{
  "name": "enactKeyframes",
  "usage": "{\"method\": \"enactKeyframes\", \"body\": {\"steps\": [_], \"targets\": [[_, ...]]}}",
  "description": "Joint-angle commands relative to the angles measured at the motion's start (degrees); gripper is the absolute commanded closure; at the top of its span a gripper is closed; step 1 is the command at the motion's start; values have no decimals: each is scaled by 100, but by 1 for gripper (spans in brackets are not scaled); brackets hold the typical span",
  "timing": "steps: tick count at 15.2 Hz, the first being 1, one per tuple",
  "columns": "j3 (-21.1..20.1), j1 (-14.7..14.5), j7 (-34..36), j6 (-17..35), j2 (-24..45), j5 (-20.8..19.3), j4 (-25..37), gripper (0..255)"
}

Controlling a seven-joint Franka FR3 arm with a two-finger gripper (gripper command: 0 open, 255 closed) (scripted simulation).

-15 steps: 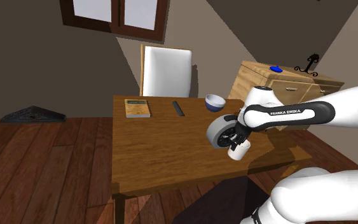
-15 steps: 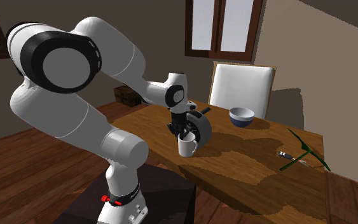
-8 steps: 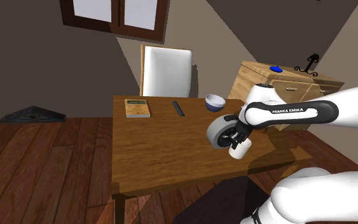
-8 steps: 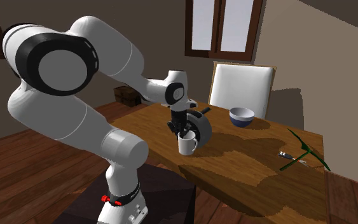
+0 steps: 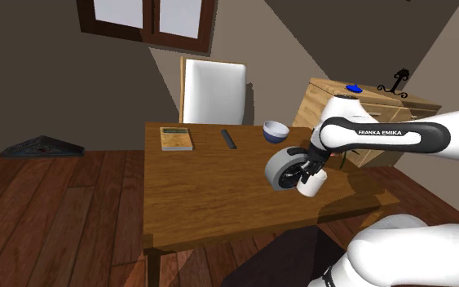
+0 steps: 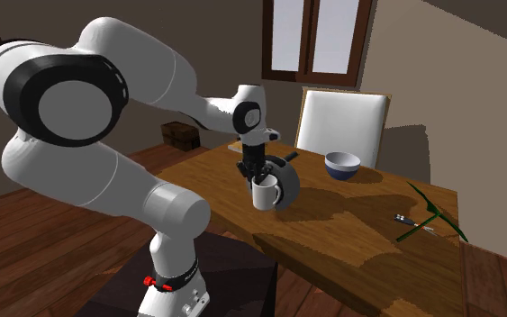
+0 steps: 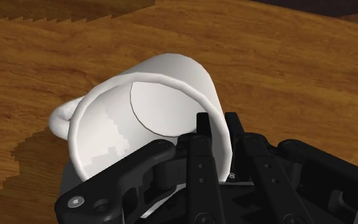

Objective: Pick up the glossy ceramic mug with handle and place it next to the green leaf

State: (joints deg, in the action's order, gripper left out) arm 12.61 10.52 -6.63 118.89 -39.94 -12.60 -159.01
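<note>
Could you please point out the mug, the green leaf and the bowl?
white mug (image 6: 265, 196): second exterior view, outer wall.
green leaf (image 6: 436, 211): second exterior view, long blade.
bowl (image 5: 275, 134): shoulder view, outer wall.

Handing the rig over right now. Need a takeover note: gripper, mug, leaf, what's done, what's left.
Gripper: shut on the white mug, with one finger inside the rim and one outside.
Mug: held tilted and apparently clear of the wooden table, to the left of the blue-and-white bowl in the second exterior view.
Green leaf: resting at a tilt near the table's edge at the second exterior view's right, well away from the mug.
Done: grasp and lift.
Left: carry the mug across to the leaf, set it down upright beside it, and release.
</note>
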Motion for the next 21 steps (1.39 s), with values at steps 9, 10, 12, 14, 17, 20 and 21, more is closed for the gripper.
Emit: {"method": "enactKeyframes", "body": {"steps": [9, 10, 12, 14, 17, 20, 21], "targets": [[-119, -43, -50, -892, -284, 124, 608, 255], [-130, -47, -55, -976, -301, 135, 675, 255], [-151, -55, -65, -1141, -330, 157, 812, 255], [-171, -63, -75, -1303, -351, 177, 953, 255], [-200, -74, -90, -1541, -372, 207, 1171, 255], [-228, -86, -105, -1772, -378, 235, 1397, 255], [-237, -89, -110, -1848, -377, 244, 1474, 255]]}}
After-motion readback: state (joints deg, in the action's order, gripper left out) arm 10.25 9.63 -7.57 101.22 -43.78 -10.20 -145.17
